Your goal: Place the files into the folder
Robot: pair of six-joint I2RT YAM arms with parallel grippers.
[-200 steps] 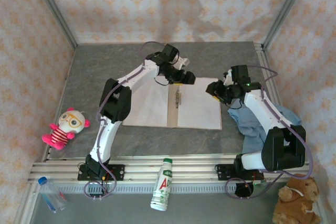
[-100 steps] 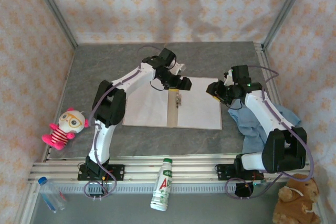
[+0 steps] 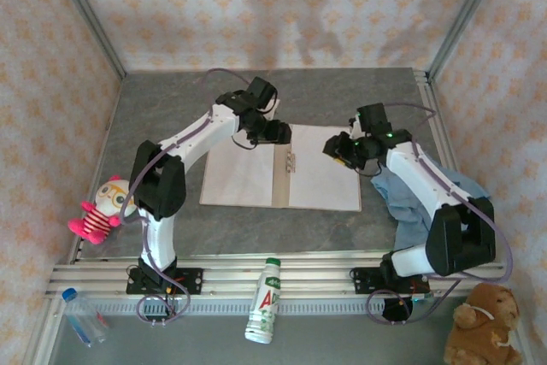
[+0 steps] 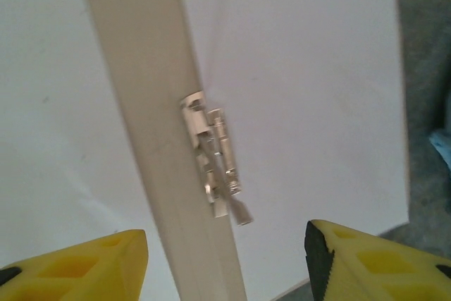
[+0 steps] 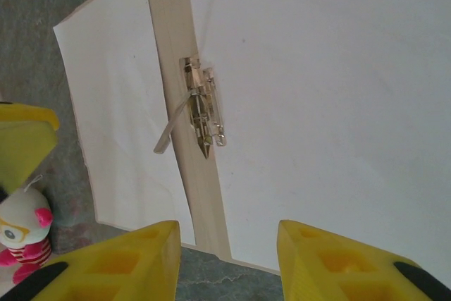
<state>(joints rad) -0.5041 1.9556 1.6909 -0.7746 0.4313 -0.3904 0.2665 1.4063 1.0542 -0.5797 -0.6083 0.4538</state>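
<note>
Where the left claw (image 3: 275, 132) hangs, the folder (image 3: 320, 184) edge is hidden.

I can read only one letter anywhere. The white bottle (image 3: 265, 301) lying on the near side of the folder (image 3: 280, 187) carries a large red letter "A".

The folder (image 3: 280, 187) has a tan spine between white faces, with a silver fastener (image 4: 213, 156). The left tool (image 4: 225, 244) and right tool (image 5: 227, 237) have yellow fingers with black patches. The tabletop (image 3: 171, 108) is mottled grey. The walls (image 3: 256, 6) are pale pink with an orange floral pattern. The cloth (image 3: 408, 203) is light blue, the doll (image 3: 104, 211) pink-and-red striped with a white face, the bottle (image 3: 265, 305) white and green, the teddy (image 3: 479, 335) brown.
</note>
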